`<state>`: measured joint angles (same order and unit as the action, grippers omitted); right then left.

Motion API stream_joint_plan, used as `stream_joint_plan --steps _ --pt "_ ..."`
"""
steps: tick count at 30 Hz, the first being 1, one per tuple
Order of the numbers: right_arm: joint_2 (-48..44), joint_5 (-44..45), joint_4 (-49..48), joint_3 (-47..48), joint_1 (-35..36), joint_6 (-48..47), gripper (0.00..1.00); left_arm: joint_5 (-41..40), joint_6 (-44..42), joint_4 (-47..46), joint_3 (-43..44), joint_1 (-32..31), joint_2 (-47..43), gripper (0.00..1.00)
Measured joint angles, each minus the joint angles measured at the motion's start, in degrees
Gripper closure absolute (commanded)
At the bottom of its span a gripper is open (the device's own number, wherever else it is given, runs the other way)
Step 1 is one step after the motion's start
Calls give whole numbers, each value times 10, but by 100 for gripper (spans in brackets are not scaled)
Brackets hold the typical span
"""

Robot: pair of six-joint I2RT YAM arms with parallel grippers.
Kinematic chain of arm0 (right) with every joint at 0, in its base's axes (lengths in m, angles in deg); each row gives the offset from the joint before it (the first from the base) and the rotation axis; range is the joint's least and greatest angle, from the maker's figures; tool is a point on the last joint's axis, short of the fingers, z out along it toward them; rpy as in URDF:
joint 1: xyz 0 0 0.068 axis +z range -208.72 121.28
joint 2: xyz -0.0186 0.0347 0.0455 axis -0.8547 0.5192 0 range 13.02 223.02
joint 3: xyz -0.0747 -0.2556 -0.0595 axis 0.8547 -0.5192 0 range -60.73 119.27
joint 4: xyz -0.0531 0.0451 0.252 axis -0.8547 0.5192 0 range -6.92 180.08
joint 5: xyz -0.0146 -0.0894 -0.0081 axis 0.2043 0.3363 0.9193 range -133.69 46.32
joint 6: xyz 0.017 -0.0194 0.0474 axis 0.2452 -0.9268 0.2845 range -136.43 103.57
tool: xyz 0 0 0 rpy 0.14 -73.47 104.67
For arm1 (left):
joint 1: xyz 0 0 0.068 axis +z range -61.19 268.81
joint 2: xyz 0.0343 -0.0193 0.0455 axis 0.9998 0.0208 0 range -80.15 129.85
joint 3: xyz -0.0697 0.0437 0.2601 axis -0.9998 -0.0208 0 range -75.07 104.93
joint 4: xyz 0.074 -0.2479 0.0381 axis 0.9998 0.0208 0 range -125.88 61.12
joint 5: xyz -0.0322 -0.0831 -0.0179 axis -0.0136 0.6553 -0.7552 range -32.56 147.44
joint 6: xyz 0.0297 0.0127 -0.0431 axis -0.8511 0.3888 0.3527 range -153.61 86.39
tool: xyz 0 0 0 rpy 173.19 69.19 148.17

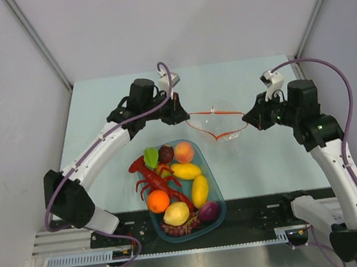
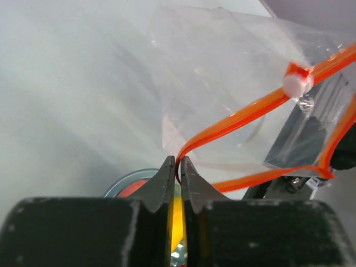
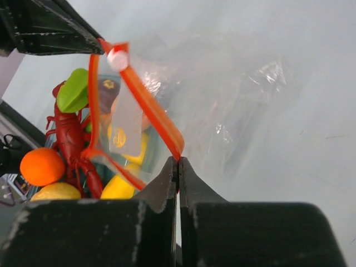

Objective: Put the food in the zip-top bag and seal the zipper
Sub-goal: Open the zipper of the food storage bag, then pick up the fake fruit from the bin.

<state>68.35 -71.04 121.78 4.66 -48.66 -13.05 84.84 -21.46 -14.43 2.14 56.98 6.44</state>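
Top external view showed the pale table (image 1: 97, 104) with a blue tub (image 1: 220, 193) near the arm bases. Well behind the tub, a clear bag (image 1: 223, 126) hung stretched between the two arms, off the surface as far as I could tell.

A red lobster (image 1: 155, 179) lay in the tub among the fruit: an orange (image 1: 157, 201), a peach (image 1: 183, 152), yellow pieces (image 1: 200, 191), dark purple pieces (image 1: 166, 152) and a green leaf (image 1: 151, 156). None of it was in the bag, so filling had not begun.

The left gripper (image 1: 181, 113) and right gripper (image 1: 250, 119) each pinched one end of the red zipper (image 1: 200, 125), fingers pressed together on the strip. Both wrist views confirmed this. The mouth bowed wide open, with a small white slider (image 2: 295, 84) partway along one strip.

Both grippers were busy, which looked like the main risk. Freeing one to fetch fruit would probably let the bag sag and its mouth fall closed. Pulling the ends further apart would flatten the opening. The thin strip could also slip out of such a narrow pinch.
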Motion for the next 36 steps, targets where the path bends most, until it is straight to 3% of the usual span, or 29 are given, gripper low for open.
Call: stream_joint_plan --steps 7,12,16,24,30,36 --pt "-3 -12 14 -33 21 43 100 15 -72 49 -14 0 -2 29" --pt "29 -7 14 -65 41 73 100 17 -120 67 -54 18 -24 19" --pt "31 -5 9 -74 42 90 100 13 -176 70 -116 32 -87 1" --pt "31 -5 -17 -84 42 113 100 23 -262 -15 -258 14 -210 1" --pt "31 -4 -27 -86 40 120 100 -47 -354 -92 -292 -74 -177 0" --pt "31 -3 -31 -86 31 121 100 -120 -419 -134 -294 -111 -110 0"
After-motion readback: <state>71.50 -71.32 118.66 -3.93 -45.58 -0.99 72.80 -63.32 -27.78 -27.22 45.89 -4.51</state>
